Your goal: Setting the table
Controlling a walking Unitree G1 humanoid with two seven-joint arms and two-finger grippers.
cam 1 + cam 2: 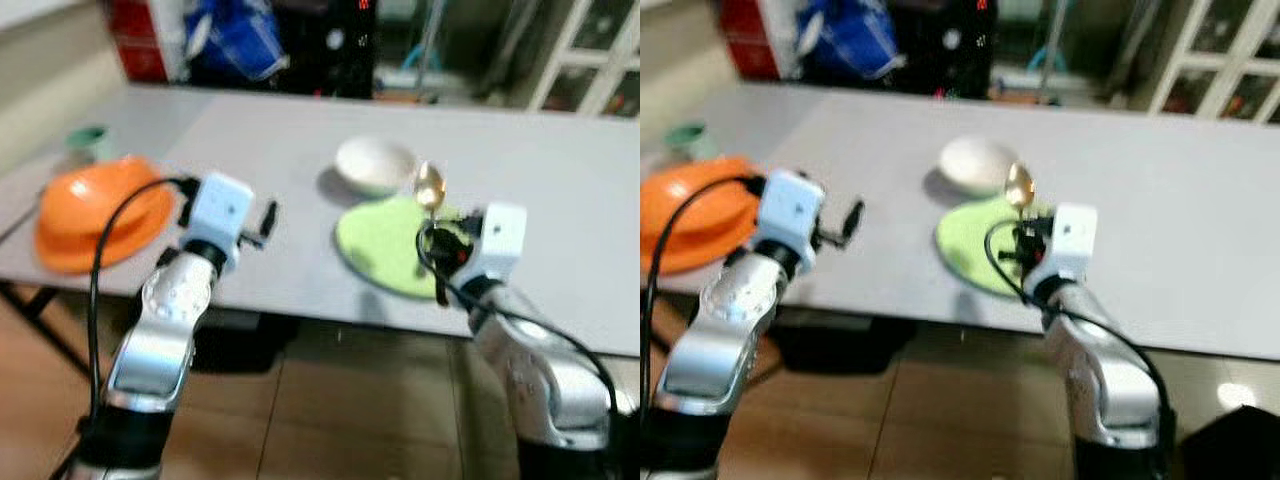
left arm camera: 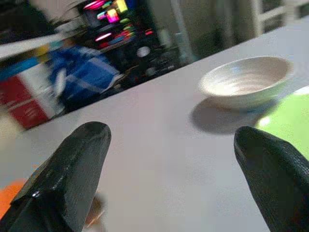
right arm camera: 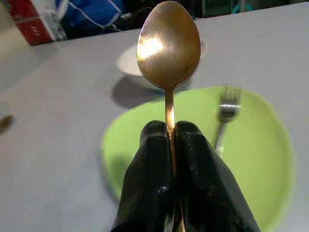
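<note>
- Right hand (image 3: pixel 171 145) pinches one brass spoon (image 3: pixel 169 43), bowl at 12 o'clock, over one green plate (image 3: pixel 260 145).
- Left hand (image 2: pixel 169 159) spread wide, empty, above the bench (image 1: pixel 300 140).
- One fork (image 3: pixel 224 113), one white bowl (image 1: pixel 375 163).

No text, label, brand or number can be read anywhere in these views. Red glowing marks on the dark equipment (image 1: pixel 362 5) behind the table (image 1: pixel 560 190) and the red box (image 2: pixel 24 99) are too blurred to make out

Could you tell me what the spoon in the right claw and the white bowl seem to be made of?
Spoon: likely metal with a brassy, golden polish; its bowl shows a bright glare spot. White bowl: probably glazed ceramic, off-white with faint ridges inside, though plastic can't be excluded.
</note>
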